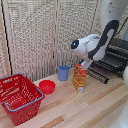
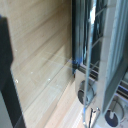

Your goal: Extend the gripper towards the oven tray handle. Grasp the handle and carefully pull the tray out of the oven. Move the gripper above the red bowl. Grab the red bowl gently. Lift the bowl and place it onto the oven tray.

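The gripper (image 1: 86, 64), at the end of the white arm (image 1: 95, 45), hangs close to the front edge of the tray (image 1: 107, 64), which projects from the oven (image 1: 119, 50) at the exterior view's right; its fingers are parted, but whether they touch the oven tray handle (image 1: 98, 76) cannot be told from either view. The handle, a thin rigid metal bar, is judged stiff and somewhat slippery, best pinched near its middle so the tray slides straight. The red bowl (image 1: 47, 86) rests on the wooden table (image 1: 75, 107), well apart from the gripper, between the red basket (image 1: 20, 97) and an orange carton (image 1: 79, 78), with a blue cup (image 1: 63, 73) just behind; it looks light and smooth, best taken by the rim. The wrist view alone shows the oven's dark frame (image 2: 76, 30) and control knobs (image 2: 86, 91) at close range; the exterior view alone shows the bowl
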Robot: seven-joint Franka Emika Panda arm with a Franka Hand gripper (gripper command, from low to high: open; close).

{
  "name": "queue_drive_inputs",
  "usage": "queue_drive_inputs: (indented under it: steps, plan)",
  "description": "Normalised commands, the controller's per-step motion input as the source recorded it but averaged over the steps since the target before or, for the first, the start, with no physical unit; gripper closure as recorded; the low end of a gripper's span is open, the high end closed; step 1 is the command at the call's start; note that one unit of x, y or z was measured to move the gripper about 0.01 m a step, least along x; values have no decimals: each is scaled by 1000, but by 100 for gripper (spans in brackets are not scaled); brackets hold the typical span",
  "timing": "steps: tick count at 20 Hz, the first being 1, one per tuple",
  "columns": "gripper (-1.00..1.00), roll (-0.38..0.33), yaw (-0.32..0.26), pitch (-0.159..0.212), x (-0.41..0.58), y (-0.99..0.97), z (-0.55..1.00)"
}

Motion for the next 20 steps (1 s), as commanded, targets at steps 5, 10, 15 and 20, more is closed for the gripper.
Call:
queue_drive_inputs:
  steps: [5,10,15,20]
  plan:
    - [-100,175,-36,33,106,202,601]
    - [-100,214,-138,-23,138,357,412]
    - [-100,184,-187,-76,66,391,399]
    - [-100,175,-188,-91,53,396,408]
